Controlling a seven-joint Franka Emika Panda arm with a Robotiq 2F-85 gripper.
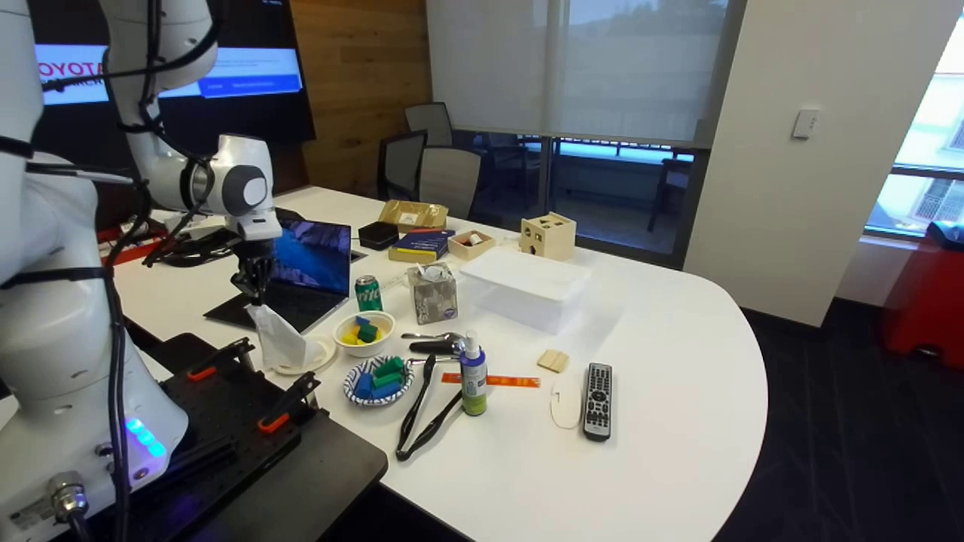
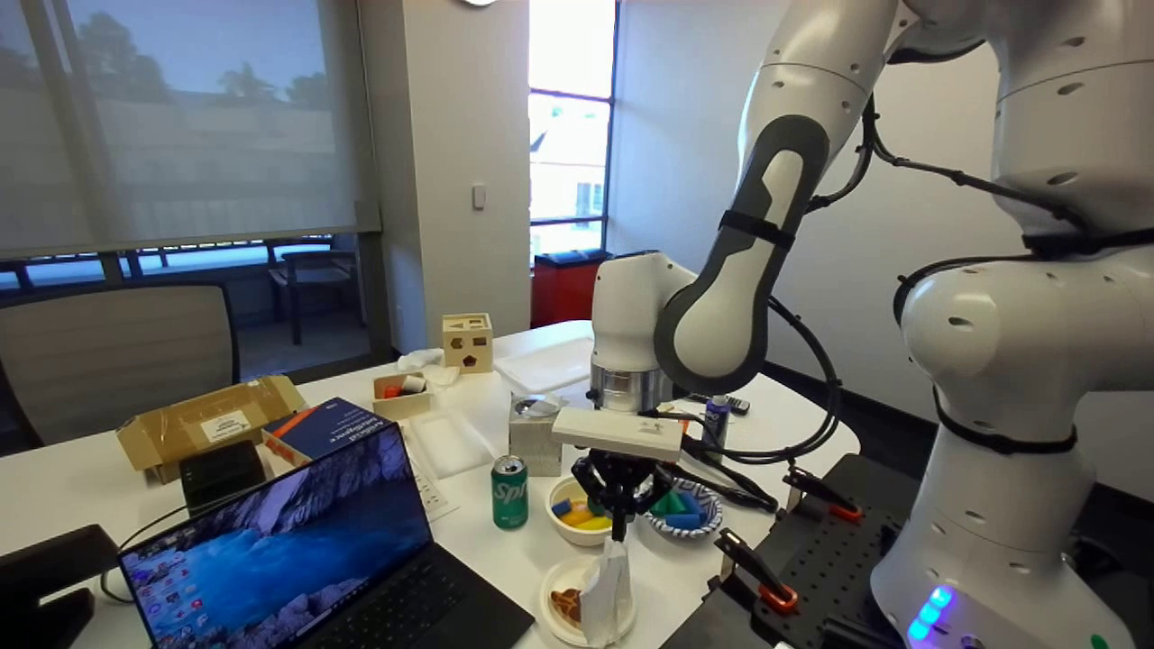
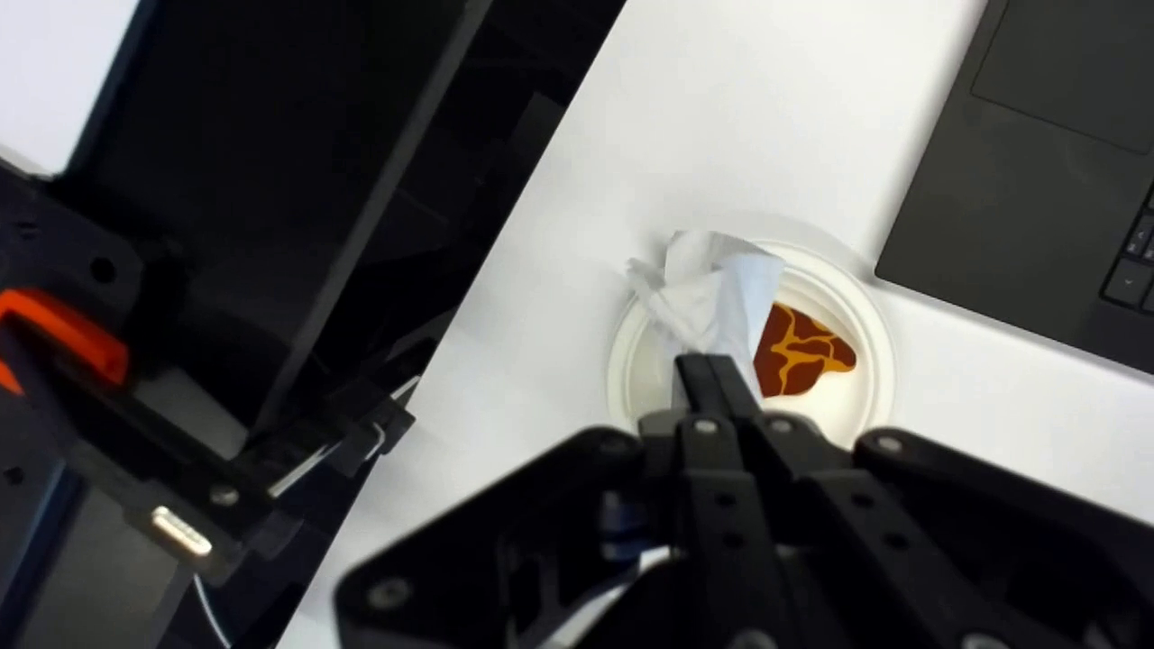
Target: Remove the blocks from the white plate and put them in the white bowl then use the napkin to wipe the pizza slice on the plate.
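Slightly right of centre in the wrist view, the tool [image 3: 718, 362] has its fingers drawn tight together, pinching a white napkin [image 3: 717, 299] that hangs down over the round white plate [image 3: 883, 361] and overlaps its upper-left side in the frame. On the plate, just right of the napkin, lies a brown pizza slice [image 3: 801, 350] with orange-yellow streaks; whether slice and napkin touch cannot be told. The dark laptop [image 3: 1019, 207] fills the upper right of that view, its corner near the plate's rim. In an exterior view, left of the frame's centre, the white bowl [image 1: 364, 351] stands on the white counter [image 1: 663, 361] just right of the plate, with yellow, blue and green blocks [image 1: 367, 333] inside. Below it in the frame, a blue-and-white patterned bowl [image 1: 380, 401] holds more blocks [image 1: 388, 380], green and blue. A green soda can [image 1: 368, 293] stands upright just above the white bowl in the frame, and a tissue box [image 1: 434, 295] stands to the can's right. Below the frame's middle, a purple-and-green spray bottle [image 1: 474, 380] stands upright, with black tongs [image 1: 411, 416] lying just to its left. A remote control [image 1: 598, 403] lies lower right of centre.
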